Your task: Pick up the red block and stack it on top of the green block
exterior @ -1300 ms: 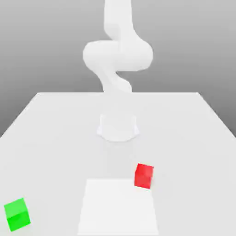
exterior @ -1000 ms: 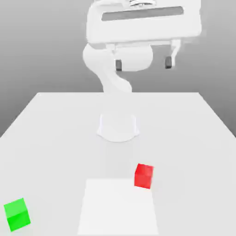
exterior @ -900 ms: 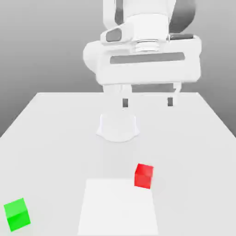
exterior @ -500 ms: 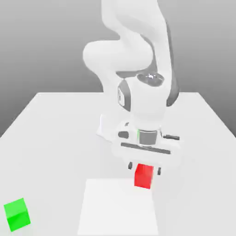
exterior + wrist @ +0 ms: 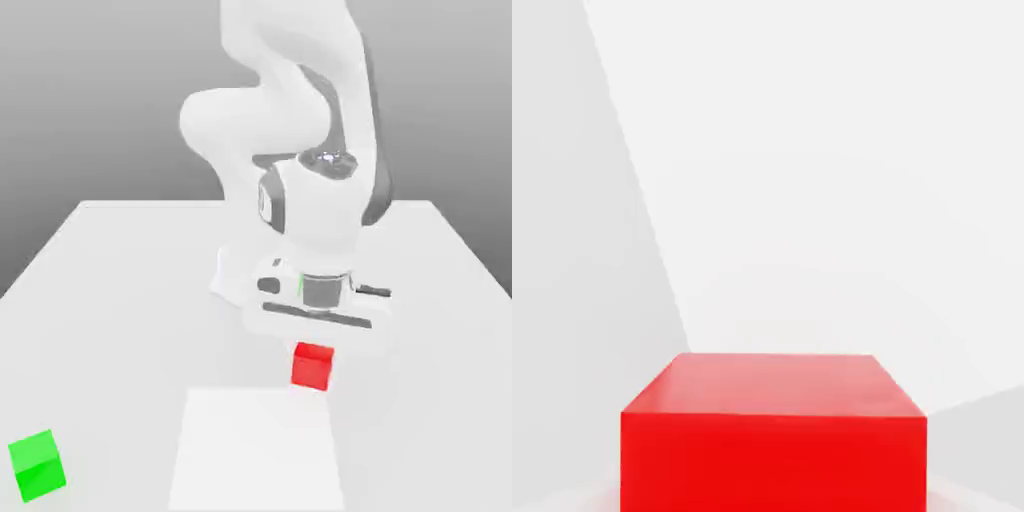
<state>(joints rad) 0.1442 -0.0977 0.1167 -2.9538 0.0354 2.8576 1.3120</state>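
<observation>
The tool (image 5: 313, 362) is clamped on the red block (image 5: 311, 370), below the arm (image 5: 322, 215). In the exterior view, 1 green block (image 5: 38, 466) rests on the surface (image 5: 110, 350), well apart, toward 8 o'clock from it.

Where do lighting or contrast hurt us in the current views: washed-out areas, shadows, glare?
Exterior view: white arm and tabletop nearly merge, pale sheet-like patch barely stands out, no clear cast shadow by the green block. Hand view: red block evenly saturated, upper face paler, no sharp glare; pale background low-contrast.
</observation>
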